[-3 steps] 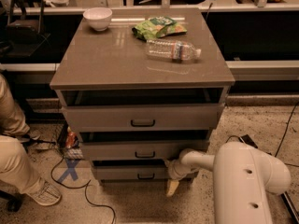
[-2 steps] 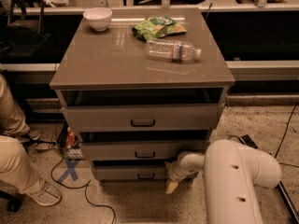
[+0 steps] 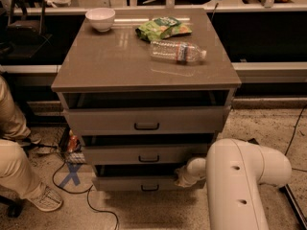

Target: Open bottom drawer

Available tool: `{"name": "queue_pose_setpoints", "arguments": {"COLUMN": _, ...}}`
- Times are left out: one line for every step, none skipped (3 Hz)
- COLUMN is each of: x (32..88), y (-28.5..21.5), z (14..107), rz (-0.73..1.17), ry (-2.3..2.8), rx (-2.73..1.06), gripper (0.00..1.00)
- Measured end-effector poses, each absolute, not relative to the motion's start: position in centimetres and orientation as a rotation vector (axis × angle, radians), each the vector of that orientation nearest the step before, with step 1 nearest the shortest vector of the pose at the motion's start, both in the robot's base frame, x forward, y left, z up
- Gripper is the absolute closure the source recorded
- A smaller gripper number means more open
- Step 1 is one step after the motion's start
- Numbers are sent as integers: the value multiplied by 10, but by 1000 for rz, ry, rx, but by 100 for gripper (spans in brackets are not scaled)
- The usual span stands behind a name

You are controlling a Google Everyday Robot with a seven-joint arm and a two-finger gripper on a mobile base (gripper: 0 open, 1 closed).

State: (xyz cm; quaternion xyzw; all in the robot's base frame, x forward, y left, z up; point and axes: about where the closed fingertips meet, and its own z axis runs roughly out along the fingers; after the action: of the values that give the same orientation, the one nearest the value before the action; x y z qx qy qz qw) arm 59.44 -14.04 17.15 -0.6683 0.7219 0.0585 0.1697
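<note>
The bottom drawer [image 3: 124, 182] is the lowest and narrowest grey front of the cabinet, with a small black loop handle [image 3: 150, 188]. It stands a little way out, with a dark gap above its front. My gripper [image 3: 183, 177] is at the right end of this drawer front, touching or very close to its edge, to the right of the handle. My white arm [image 3: 240, 176] fills the lower right and hides the drawer's right corner.
The middle drawer [image 3: 144, 155] and top drawer [image 3: 144, 121] also stand slightly out. On the cabinet top [image 3: 110, 66] lie a white bowl [image 3: 100, 18], a green snack bag [image 3: 163, 28] and a plastic bottle [image 3: 177, 51]. A person's legs [image 3: 19, 171] and floor cables [image 3: 91, 200] are at the left.
The bottom drawer front has slid out a little toward the camera. My arm has swung nearer and looms larger, and the gripper has moved down to the drawer's right end.
</note>
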Motion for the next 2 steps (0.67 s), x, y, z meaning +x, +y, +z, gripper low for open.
{"name": "queue_pose_setpoints", "arguments": {"x": 594, "y": -140, "z": 179, "rz": 166, "ry": 2052, "rx": -1899, "gripper": 95}}
{"name": "queue_pose_setpoints", "arguments": {"x": 594, "y": -140, "z": 183, "rz": 166, "ry": 2051, "rx": -1899, "gripper": 100}}
